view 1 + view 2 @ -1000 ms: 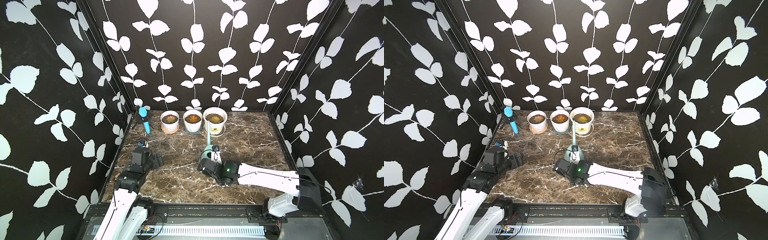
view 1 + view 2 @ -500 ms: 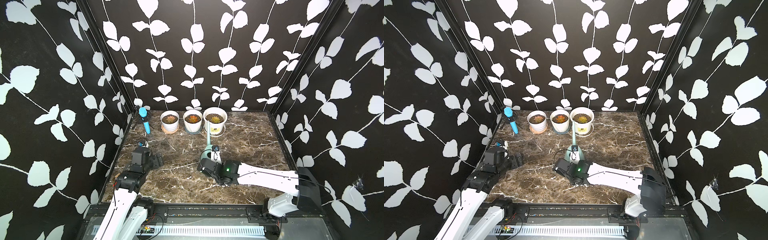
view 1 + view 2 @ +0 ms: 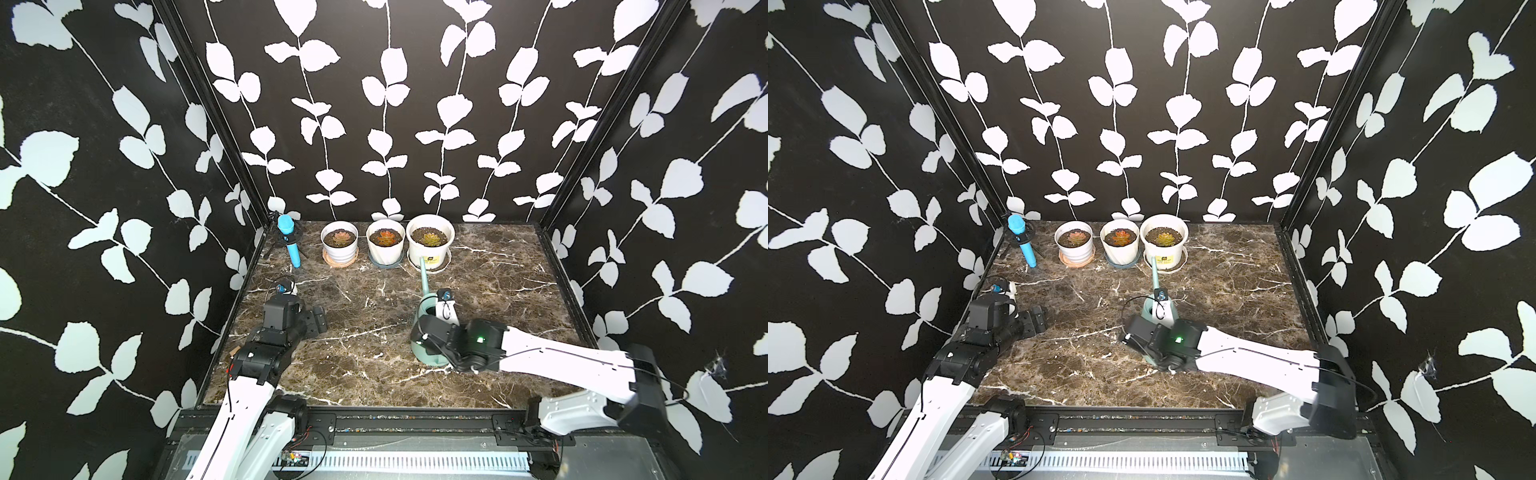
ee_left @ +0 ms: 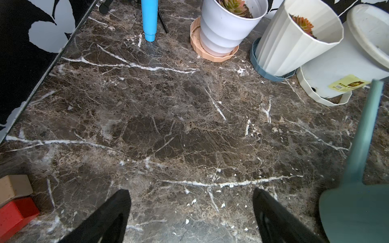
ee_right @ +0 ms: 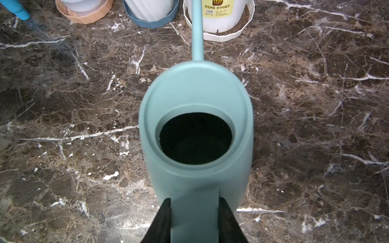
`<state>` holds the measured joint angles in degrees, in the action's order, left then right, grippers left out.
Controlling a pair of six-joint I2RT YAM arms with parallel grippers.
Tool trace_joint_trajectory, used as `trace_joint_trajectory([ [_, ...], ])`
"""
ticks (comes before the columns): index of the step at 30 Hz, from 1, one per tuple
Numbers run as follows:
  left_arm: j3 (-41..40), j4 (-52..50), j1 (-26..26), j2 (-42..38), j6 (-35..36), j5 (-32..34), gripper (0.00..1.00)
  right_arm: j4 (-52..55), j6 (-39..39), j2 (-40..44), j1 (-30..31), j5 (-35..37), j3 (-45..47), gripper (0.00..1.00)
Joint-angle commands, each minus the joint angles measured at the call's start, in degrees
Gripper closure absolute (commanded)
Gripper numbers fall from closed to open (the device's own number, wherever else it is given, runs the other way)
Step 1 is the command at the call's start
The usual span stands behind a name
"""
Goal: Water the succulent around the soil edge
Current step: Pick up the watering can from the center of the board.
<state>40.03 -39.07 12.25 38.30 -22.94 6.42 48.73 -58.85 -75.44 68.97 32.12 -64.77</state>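
Note:
A teal watering can (image 5: 195,94) stands on the marble table, right of centre in both top views (image 3: 432,359) (image 3: 1152,309). Its long spout (image 3: 424,274) points toward the back row. My right gripper (image 5: 194,202) is shut on the can's handle, one black finger on each side. Three succulents grow in white pots at the back: left (image 3: 340,245), middle (image 3: 385,245) and the largest, with a yellow label, right (image 3: 430,245). My left gripper (image 4: 191,193) hangs open over bare marble at the left (image 3: 313,320), holding nothing.
A blue microphone-like object (image 3: 289,241) leans on a small black stand at the back left corner. A red block and a tan block (image 4: 14,210) lie by the left wall near my left gripper. Black leaf-patterned walls close in three sides.
My right gripper's fingers have closed the last bit onto the can's handle. My right arm and the can have shifted a little to the right and toward the front; my left arm stays where it was.

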Motion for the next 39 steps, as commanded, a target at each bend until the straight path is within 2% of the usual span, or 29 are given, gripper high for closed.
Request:
trace_joint_trajectory([
  [1, -0.5, 0.7, 0.3, -0.1, -0.1, -0.4, 0.08, 2.0, 4.2, 3.7, -0.6, 3.0, -1.3, 1.00],
  [5, -0.6, 0.6, 0.3, -0.4, -0.1, -0.2, 0.08, -3.2, 12.0, 9.5, -0.5, 3.9, 3.3, 1.00],
  [8, -0.6, 0.7, 0.3, -0.7, -0.2, -0.1, 0.08, -11.1, 17.4, 16.0, -0.6, 4.1, 9.6, 1.00],
  [11, -0.6, 0.6, 0.4, -0.7, -0.1, 0.1, 0.08, -14.5, 19.2, 21.7, -0.7, 5.9, 13.9, 1.00],
  [15, -0.6, 0.7, 0.4, -0.8, -0.1, 0.2, 0.08, -13.4, 21.8, 24.7, -0.8, 8.6, 14.5, 1.00],
  [19, -0.7, 0.7, 0.4, -0.6, -0.1, 0.0, 0.08, -15.5, 27.6, 26.2, -1.3, 9.5, 14.4, 1.00],
  [24, -0.7, 0.6, 0.4, -0.7, -0.1, 0.3, 0.08, -16.3, 33.1, 25.3, -6.4, 5.0, 10.7, 1.00],
  [30, -0.6, 0.4, 0.5, -0.6, -0.1, 0.5, 0.08, -12.3, 35.2, 20.7, -12.9, -2.3, 4.1, 1.00],
  [39, -0.6, 0.4, 0.6, -0.5, -0.1, 0.6, 0.08, -8.2, 36.3, 15.3, -17.0, -9.2, -4.3, 1.00],
])
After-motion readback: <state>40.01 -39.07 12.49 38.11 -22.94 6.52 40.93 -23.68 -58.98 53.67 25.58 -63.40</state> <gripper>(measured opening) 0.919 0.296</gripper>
